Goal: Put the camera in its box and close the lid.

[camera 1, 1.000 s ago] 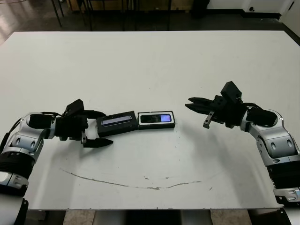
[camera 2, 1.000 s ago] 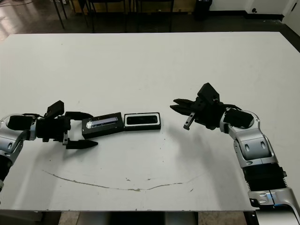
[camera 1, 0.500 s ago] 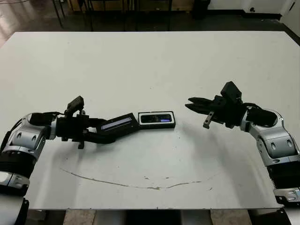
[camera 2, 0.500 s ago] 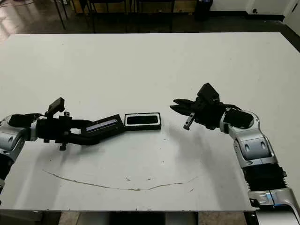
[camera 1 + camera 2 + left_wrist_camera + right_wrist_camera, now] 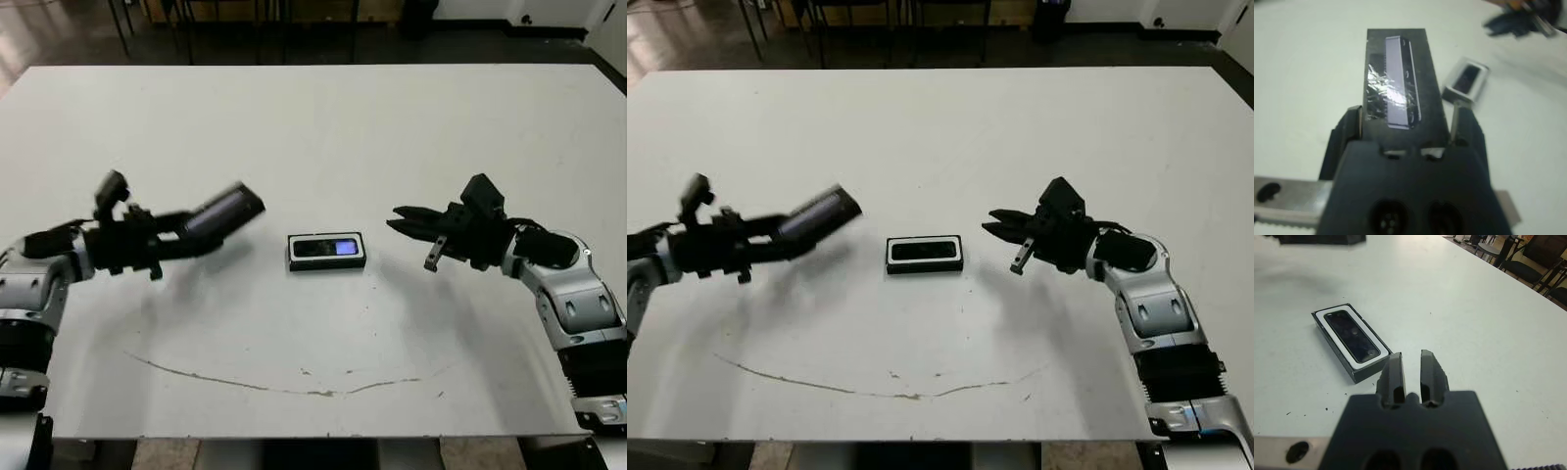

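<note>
So the left gripper has the lid clamped between its two fingers, holding it up off the white table with the far end tipped upward, out around 9 o'clock from the box. You can see the lid's pale strip nicely in the left wrist view. The box sits open near the middle of the table, and the camera is lying flat inside its white lining. Over at 3 o'clock from the box, the right gripper hangs near it but clearly apart, fingers nearly together with just a thin gap, holding nothing.
</note>
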Available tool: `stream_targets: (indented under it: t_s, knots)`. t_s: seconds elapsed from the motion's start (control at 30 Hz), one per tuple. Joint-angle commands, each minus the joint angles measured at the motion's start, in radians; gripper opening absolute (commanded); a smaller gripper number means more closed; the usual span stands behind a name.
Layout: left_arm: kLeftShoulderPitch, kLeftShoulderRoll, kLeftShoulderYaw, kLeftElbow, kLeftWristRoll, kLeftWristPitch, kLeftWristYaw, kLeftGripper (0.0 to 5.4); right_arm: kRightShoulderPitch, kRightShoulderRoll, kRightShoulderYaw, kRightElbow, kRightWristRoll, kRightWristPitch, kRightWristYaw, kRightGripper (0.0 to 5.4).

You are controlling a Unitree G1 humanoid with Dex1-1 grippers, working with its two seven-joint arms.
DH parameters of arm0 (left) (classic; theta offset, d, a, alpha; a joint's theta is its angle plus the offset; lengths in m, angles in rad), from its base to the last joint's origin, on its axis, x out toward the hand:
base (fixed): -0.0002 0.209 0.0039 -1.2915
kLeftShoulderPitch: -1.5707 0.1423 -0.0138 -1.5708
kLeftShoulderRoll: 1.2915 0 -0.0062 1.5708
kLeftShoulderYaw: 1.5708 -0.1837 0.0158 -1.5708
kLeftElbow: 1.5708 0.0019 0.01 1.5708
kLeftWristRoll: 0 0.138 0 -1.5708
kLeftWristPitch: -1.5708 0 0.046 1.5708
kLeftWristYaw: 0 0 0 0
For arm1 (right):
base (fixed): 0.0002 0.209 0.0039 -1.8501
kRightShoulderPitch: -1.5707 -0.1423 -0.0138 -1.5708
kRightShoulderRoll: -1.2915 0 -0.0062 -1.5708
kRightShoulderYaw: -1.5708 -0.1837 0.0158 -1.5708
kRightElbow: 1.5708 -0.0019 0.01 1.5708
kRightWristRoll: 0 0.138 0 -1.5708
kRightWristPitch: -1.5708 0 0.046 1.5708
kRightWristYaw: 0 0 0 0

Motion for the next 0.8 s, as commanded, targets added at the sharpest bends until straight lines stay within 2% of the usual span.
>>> stream_targets:
  t_s: [0.03, 0.13, 0.27, 0.5, 0.63, 0.8]
  knots:
    - [0.013, -0.012, 0.007, -0.033, 0.016, -0.049, 0.049, 1.58, 0.017, -0.006, 0.006, 0.009, -0.004, -0.004, 0.005, 0.0]
    - [-0.012, -0.004, -0.038, -0.042, 0.059, -0.111, 0.044, 1.58, 0.015, -0.008, 0.005, 0.007, -0.008, -0.003, -0.001, 0.0]
    - [-0.081, 0.007, -0.133, -0.009, 0.123, -0.127, -0.014, 1.58, 0.01, -0.008, -0.003, -0.002, 0.0, 0.035, -0.011, 0.0]
    - [-0.231, -0.027, -0.295, 0.147, 0.241, -0.112, -0.107, 1.55, -0.003, -0.018, -0.036, -0.009, 0.027, 0.072, -0.011, 0.0]
    - [-0.299, -0.068, -0.365, 0.27, 0.304, -0.176, -0.157, 1.55, -0.024, -0.027, -0.064, 0.01, 0.056, 0.105, 0.007, 0.0]
    - [-0.354, -0.115, -0.398, 0.393, 0.347, -0.226, -0.189, 1.55, -0.034, -0.041, -0.078, 0.055, 0.053, 0.059, 0.027, 0.0]
